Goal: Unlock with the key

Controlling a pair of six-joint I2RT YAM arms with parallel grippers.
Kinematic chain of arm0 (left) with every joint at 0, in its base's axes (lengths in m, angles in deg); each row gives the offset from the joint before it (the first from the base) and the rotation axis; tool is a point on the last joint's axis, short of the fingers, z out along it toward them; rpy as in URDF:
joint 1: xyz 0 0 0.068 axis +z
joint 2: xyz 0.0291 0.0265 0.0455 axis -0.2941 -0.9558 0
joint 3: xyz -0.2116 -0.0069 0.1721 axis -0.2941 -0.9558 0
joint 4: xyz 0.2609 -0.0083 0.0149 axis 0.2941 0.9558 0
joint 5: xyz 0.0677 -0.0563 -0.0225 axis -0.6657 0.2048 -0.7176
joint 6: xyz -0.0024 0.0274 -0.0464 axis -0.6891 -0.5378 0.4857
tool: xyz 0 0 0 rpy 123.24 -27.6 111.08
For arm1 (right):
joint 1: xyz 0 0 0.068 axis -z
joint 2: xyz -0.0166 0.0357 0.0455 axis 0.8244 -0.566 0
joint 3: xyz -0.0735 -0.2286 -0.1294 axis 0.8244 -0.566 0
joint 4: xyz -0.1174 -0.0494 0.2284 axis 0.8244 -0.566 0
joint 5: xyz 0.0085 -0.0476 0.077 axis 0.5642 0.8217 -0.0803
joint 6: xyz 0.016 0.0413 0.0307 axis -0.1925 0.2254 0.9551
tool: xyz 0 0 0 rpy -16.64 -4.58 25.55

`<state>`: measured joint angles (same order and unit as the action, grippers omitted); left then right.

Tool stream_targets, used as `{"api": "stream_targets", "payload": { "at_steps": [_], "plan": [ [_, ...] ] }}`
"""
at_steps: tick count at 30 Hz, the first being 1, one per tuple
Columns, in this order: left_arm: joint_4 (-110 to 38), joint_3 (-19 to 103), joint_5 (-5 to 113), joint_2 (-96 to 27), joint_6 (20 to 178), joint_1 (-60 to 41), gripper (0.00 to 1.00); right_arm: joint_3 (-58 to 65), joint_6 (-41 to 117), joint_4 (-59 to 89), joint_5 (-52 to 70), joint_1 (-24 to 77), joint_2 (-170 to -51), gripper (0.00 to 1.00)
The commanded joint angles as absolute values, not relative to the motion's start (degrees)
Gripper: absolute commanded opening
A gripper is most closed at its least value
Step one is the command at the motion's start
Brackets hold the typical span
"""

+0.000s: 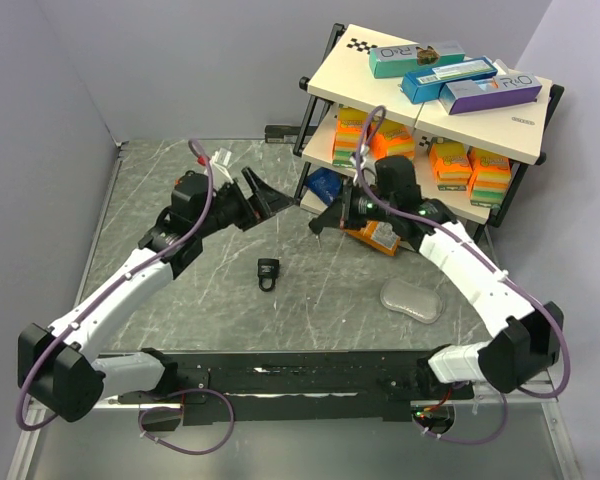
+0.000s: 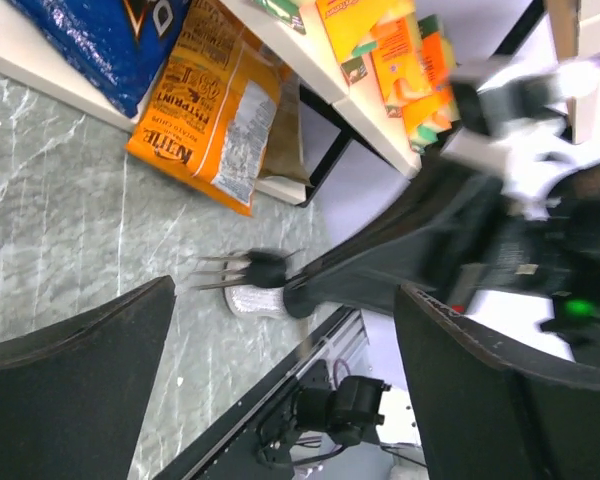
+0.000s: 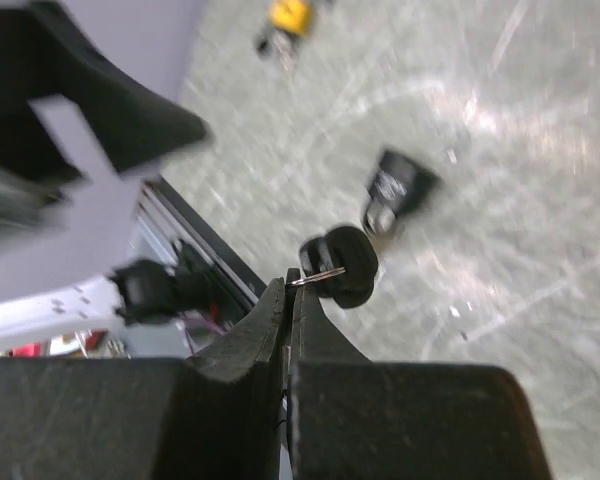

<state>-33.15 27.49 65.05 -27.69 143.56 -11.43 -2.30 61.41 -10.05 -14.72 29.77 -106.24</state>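
Note:
A small black padlock [image 1: 268,271] lies on the grey marble table between the arms; it also shows in the right wrist view [image 3: 398,188]. My right gripper [image 1: 320,222] is shut on the ring of a bunch of black-headed keys [image 3: 342,264] and holds them in the air above and to the right of the padlock. In the left wrist view the keys [image 2: 252,270] show blurred, blades pointing left, at the tip of the right gripper [image 2: 310,288]. My left gripper [image 1: 275,197] is open and empty, raised, facing the right gripper; its fingers [image 2: 90,370] frame the keys.
A three-level shelf rack [image 1: 320,85] with boxes and orange packs stands at the back right. An orange chips bag [image 1: 378,236] and a blue bag [image 1: 325,184] lie at its foot. A clear plastic lid [image 1: 412,299] lies right of the padlock.

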Motion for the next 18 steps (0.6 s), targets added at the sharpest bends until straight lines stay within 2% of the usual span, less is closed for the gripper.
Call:
{"api": "stream_targets", "payload": {
  "at_steps": [1,7,12,18],
  "plan": [
    [-25.64,34.45,60.57,-27.78,139.32,-15.14,0.92,2.86,65.42,-7.49,-11.67,30.21,-102.58,0.00],
    [-17.87,42.18,48.19,-30.24,133.33,-23.22,0.82,5.59,68.41,-7.05,-8.60,30.13,-102.83,0.00],
    [-12.51,46.67,37.36,-33.05,127.62,-31.14,0.81,7.61,68.59,-10.65,-5.69,30.21,-104.24,0.00],
    [-5.59,52.47,28.13,-38.76,124.01,-37.21,0.75,6.74,69.11,-11.27,-4.28,30.21,-103.80,0.00]
  ]
}}
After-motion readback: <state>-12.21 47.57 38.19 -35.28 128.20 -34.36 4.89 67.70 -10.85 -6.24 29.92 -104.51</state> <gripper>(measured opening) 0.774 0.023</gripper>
